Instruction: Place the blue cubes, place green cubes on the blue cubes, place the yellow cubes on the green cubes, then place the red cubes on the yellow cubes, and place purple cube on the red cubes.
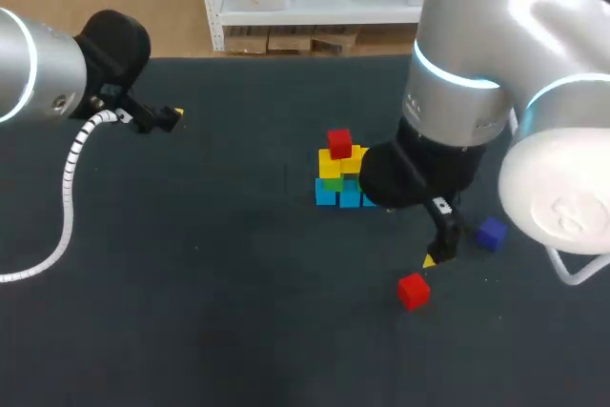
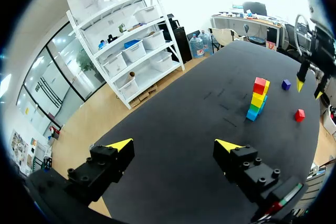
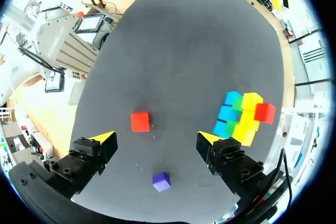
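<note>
Both pairs of jaws stand wide apart and hold nothing. Just ahead of the right gripper (image 3: pixel 156 139), in line with the gap between its yellow-tipped fingers, a small loose red cube (image 3: pixel 139 121) lies on the dark grey cloth-covered table (image 3: pixel 173 51), touching neither finger. A small purple cube (image 3: pixel 161 181) lies under that gripper, back between the finger bases and apart from the red one. Beside one fingertip and a little ahead stands a stepped stack of cubes (image 3: pixel 242 118). It has light blue cubes (image 1: pixel 329 195) at the bottom, green cubes (image 1: pixel 334 183) on them, yellow cubes (image 1: pixel 331 167) above those, and a single top red cube (image 1: pixel 339 143). The left gripper (image 2: pixel 173 145) hangs well apart from all of this above bare cloth. The stack is far ahead of its fingers, and the loose red cube and the purple cube lie farther off beyond it.
</note>
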Tool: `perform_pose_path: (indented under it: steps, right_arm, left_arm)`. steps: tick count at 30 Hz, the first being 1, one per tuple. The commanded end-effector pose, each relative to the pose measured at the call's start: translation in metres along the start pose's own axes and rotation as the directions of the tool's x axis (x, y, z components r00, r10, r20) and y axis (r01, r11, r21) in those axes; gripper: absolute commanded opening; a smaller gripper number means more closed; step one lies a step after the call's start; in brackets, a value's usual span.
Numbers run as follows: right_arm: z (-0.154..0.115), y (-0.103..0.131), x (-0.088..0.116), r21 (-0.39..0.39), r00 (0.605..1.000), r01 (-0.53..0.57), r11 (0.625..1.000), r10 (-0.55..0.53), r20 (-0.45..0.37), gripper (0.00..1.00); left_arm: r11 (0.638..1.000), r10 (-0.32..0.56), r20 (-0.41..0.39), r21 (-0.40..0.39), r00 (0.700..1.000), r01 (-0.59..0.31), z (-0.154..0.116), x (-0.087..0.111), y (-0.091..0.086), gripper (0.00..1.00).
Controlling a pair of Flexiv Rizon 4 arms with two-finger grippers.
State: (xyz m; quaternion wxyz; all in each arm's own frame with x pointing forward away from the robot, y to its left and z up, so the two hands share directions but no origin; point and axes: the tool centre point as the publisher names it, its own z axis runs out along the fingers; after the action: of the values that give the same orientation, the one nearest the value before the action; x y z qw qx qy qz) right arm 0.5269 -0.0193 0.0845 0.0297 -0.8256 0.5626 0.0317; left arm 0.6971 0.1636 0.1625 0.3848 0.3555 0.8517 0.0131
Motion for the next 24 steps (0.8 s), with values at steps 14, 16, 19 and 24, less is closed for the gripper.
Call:
perform_pose_path:
  steps: [14,16,19,24]
  right_arm:
    - [0.056,0.005,0.008,-0.170,1.000,-0.007,0.985,0.003,-0.022,1.00]
    - [0.061,0.008,0.007,-0.189,0.999,-0.016,0.982,0.009,-0.035,1.00]
    - [0.063,0.013,0.003,-0.185,0.999,-0.014,0.983,0.007,-0.034,1.00]
    - [0.070,0.020,0.001,-0.175,0.998,-0.021,0.984,0.011,-0.058,1.00]
  left_arm:
    - [1.000,0.001,0.003,0.005,1.000,-0.001,0.001,0.000,0.001,1.00]
    - [1.000,0.001,0.003,0.005,1.000,-0.001,0.001,0.000,0.001,1.00]
    - [1.000,0.001,0.003,0.005,1.000,-0.001,0.001,0.000,0.001,1.00]
    - [1.000,0.001,0.003,0.005,1.000,-0.001,0.001,0.000,0.001,1.00]
